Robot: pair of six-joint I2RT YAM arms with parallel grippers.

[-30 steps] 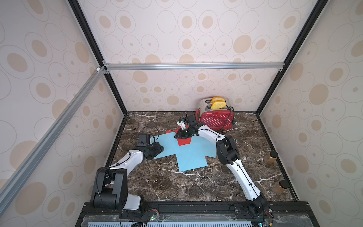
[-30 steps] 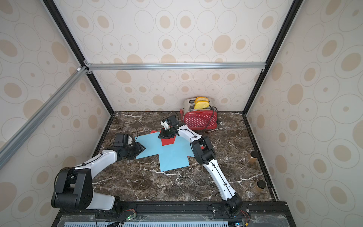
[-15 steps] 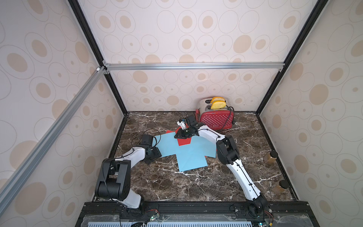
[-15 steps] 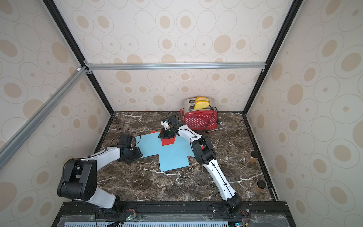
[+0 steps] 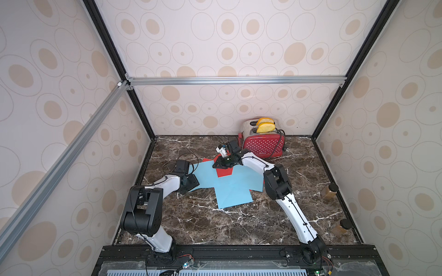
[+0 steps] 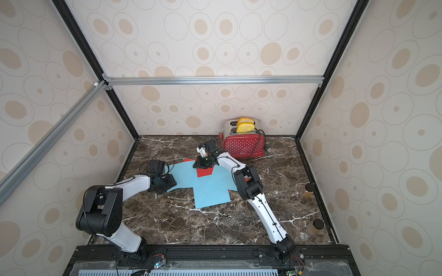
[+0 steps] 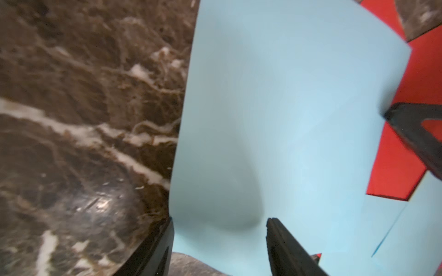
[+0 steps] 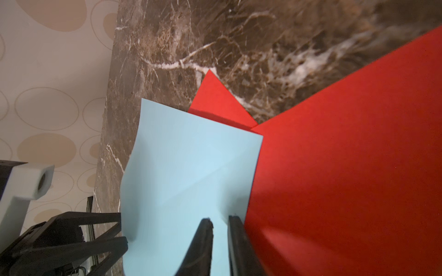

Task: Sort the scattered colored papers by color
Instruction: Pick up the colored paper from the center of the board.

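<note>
1. Surface: dark brown marble tabletop (image 5: 239, 222) with white veins. Walls (image 5: 227, 52) papered in beige ovals close it in, with aluminium frame bars overhead.
2. Back of table: red white-dotted toaster (image 5: 263, 147), two yellow slices standing in its slots. Two amber jars (image 5: 329, 191) with dark lids sit along the right edge, well apart from the papers.
3. Colored papers: one overlapping heap at mid-table, set toward the back and left, colours still mixed. Both top views show the light blue sheets (image 5: 233, 191) (image 6: 210, 191) fanned at different angles. A red sheet (image 5: 224, 172) (image 6: 204, 172) lies over the blue at the back of the heap, near the toaster. Small red corners peek from under the blue at the back and right edges.
4. Left gripper (image 5: 191, 182) (image 6: 171, 184): low at the heap's left edge. In the left wrist view (image 7: 220, 221) the jaws stand moderately wide and straddle the edge of a blue sheet. One of the fingers (image 7: 287, 246) is over the blue and the other is on the marble side. The paper bulges up between them.
5. Right gripper (image 5: 218, 165) (image 6: 198, 163): reaches over the back of the heap, above the red sheet. In the right wrist view (image 8: 220, 218) the jaws are narrow, with only a slim slit. The tips sit at the seam where the red sheet's edge meets a blue sheet. Cannot tell whether either sheet is pinched.
6. Right wrist view: a second red corner (image 8: 215, 100) lies flat on the marble, tucked under the blue sheet.
</note>
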